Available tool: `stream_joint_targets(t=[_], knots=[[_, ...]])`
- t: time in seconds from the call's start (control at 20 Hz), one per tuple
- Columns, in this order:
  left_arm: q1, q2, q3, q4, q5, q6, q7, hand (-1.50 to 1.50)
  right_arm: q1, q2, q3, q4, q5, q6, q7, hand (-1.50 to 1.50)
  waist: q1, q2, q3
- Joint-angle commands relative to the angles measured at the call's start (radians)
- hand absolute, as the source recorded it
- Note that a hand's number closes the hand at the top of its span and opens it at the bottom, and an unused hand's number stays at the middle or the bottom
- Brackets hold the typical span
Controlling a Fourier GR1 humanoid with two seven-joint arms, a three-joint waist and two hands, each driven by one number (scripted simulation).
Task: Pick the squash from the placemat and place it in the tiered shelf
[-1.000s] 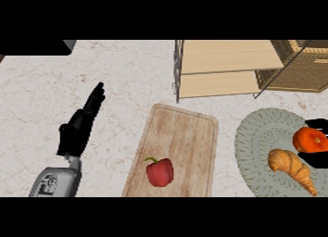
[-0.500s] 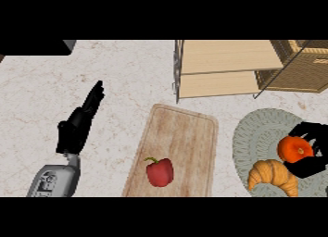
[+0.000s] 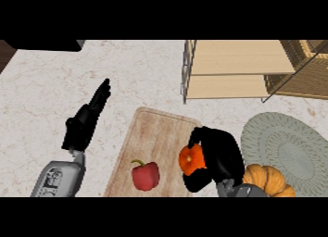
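Right hand [image 3: 218, 155], fingers curled round the orange squash [image 3: 191, 159], holds it over the right edge of the wooden cutting board [image 3: 156, 134], right of the red bell pepper [image 3: 145, 175]. Left hand [image 3: 88, 118], fingers straight, rests left of the board.

A pale marbled counter [image 3: 43, 106] carries a wooden cutting board [image 3: 153, 143], with a woven placemat [image 3: 290, 143] right of it and a tiered shelf [image 3: 238, 69] beyond it.

Orange squash [image 3: 191, 159], red pepper [image 3: 145, 175], pale wood-grain board [image 3: 155, 139], grey-green woven placemat [image 3: 293, 146], white marbled counter [image 3: 43, 92].
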Motion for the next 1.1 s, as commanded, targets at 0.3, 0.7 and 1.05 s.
stream_joint_targets(t=[0.3, 0.7, 1.05], knots=[[0.021, 0.014, 0.019, 0.006, 0.007, -0.005, -0.023, 0.0, -0.212, 0.047, 0.407, -0.121, 0.011, -0.506, 0.381, 1.5, -0.015, -0.002, 0.002], [0.057, 0.007, 0.015, -0.003, 0.002, 0.004, -0.023, 0.0, -0.43, 0.047, 0.375, -0.246, 0.17, -0.403, 0.653, 1.5, -0.034, -0.013, 0.0], [0.069, 0.024, 0.021, -0.016, 0.001, -0.005, -0.021, 0.0, -0.59, 0.046, 0.208, -0.321, 0.246, -0.193, 0.695, 1.5, -0.053, -0.014, 0.001]])
